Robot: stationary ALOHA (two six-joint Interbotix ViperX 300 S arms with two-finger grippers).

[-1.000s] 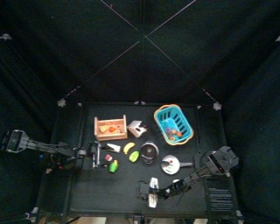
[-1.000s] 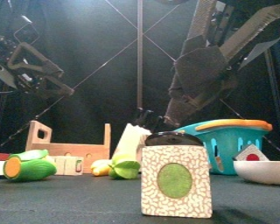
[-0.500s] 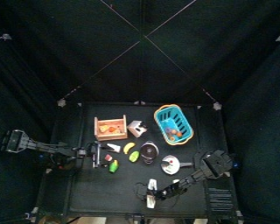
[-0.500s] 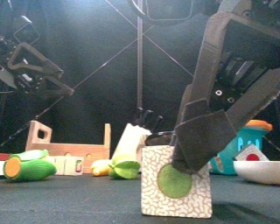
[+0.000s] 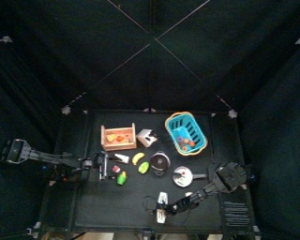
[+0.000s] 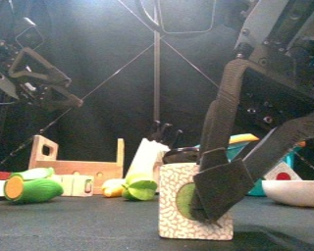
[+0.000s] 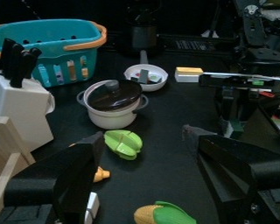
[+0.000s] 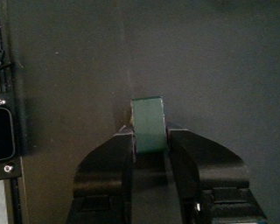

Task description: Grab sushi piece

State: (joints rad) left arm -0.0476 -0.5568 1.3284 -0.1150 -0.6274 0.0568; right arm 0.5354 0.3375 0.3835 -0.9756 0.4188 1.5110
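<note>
The sushi piece (image 6: 175, 199) is a white speckled block with a green round middle and a dark top, standing on the table near its front edge. It is small in the top view (image 5: 164, 197). My right gripper (image 6: 220, 192) is down at its right side. In the right wrist view the jaws (image 8: 149, 149) press on both flanks of the narrow green-dark sushi piece (image 8: 147, 122). It also shows in the left wrist view (image 7: 189, 73). My left gripper (image 7: 154, 188) is open and empty, resting at the table's left (image 5: 90, 169).
A teal basket (image 5: 184, 131) and a wooden crate (image 5: 117, 137) stand at the back. A lidded pot (image 7: 113, 101), a white bowl (image 7: 145, 76), a green piece (image 7: 122, 143) and a white carton (image 7: 20, 101) lie mid-table. The bowl (image 6: 293, 191) is right of the sushi.
My right arm has swung down and forward to the sushi piece, and its jaws now sit around it. The left arm has not moved.
</note>
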